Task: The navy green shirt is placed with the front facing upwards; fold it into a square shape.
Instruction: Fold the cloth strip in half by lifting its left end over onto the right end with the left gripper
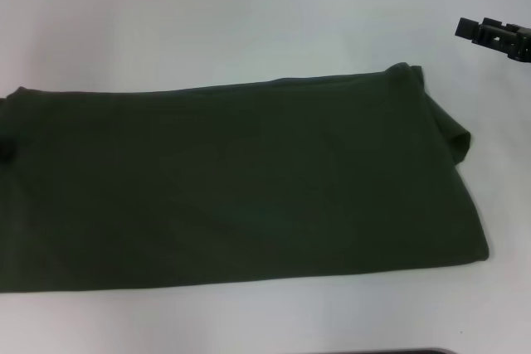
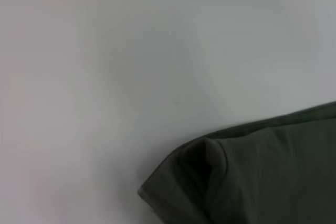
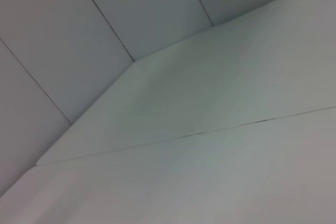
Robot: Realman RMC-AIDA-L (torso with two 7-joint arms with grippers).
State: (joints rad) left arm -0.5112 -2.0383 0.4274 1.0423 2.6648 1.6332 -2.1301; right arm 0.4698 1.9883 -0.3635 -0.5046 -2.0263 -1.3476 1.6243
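The navy green shirt (image 1: 241,184) lies on the white table (image 1: 249,14) as a long folded band with only plain green cloth facing up; no lettering shows. It runs from the left edge of the head view to a rumpled end on the right, where a fold bulges out. The left wrist view shows one folded corner of the shirt (image 2: 252,177) with a tucked layer at its edge. My right gripper (image 1: 489,35) hovers at the far right, above the table and clear of the shirt's far right corner. My left gripper is out of view.
The white table surface surrounds the shirt at the back, front and right. A thin seam (image 3: 210,131) crosses the table in the right wrist view, and the table's edge (image 3: 89,111) shows beyond it. A dark strip (image 1: 398,351) sits at the bottom edge.
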